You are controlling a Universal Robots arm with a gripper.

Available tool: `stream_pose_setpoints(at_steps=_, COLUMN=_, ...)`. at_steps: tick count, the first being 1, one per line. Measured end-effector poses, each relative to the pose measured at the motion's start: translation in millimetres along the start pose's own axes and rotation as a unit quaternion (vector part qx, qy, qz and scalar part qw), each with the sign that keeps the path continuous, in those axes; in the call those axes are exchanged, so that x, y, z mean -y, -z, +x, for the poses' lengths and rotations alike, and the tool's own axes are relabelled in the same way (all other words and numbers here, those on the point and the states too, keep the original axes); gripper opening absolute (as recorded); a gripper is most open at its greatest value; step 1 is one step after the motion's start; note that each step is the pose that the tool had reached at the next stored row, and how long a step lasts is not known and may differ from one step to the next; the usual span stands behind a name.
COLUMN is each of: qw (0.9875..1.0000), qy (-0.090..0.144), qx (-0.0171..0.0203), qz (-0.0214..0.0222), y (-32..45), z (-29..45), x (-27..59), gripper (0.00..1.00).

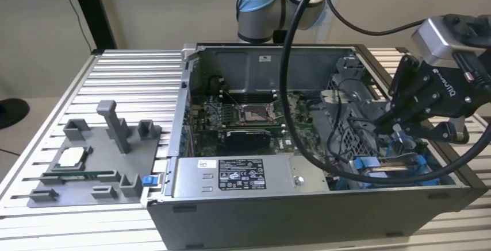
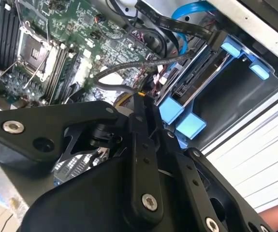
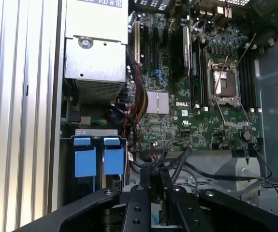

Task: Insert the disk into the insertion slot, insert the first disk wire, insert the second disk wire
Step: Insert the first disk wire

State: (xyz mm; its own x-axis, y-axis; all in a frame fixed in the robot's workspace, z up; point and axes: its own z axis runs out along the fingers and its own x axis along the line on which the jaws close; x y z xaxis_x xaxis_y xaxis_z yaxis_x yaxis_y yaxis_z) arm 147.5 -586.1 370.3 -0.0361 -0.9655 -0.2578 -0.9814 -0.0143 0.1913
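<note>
The pincer, clamped on a dark wire, hangs just above the disk, seated in the insertion slot at the computer case's corner.

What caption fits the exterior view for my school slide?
Robot gripper reaches into the open computer case, beside the blue-framed disk.

White sticker on silver power-supply box, well apart from gripper, print too small to read, gripper's ROBOTIQ logo legible.
</note>
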Motion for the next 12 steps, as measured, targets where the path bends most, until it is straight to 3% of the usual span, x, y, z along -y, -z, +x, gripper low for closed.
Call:
stream_pose_setpoints(at_steps=8, qw=1.0000, qy=0.002, qx=-0.0055, qz=0.0047, y=-6.2, z=2.4, x=1.2, gripper=0.00)
stream_pose_setpoints(at_steps=12, qw=0.9999, qy=0.004, qx=-0.0077, qz=0.0145, y=-8.2, z=3.5, x=1.7, gripper=0.00)
